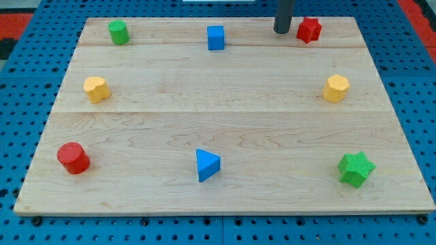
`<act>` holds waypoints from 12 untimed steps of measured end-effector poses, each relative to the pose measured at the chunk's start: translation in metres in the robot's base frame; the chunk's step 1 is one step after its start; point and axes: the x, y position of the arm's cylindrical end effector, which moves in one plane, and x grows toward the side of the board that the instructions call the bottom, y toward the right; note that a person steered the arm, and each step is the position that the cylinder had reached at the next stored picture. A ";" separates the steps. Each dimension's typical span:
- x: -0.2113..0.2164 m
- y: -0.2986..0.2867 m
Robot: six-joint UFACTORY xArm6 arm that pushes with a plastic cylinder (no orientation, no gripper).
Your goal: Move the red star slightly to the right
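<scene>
Board (225,122) of pale wood fills most of the view, its near corners in view just above the bottom edge. Rod cropped by the view's top; only its lower stretch shows, bare, holding nothing. My tip (283,32) sits just left of the red star (308,29), near the top right corner, a thin gap between them, contact hard to judge. Star small, bright red, points blurred, lying flat.
</scene>
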 end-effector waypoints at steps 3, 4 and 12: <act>0.001 0.015; 0.002 0.029; 0.018 -0.081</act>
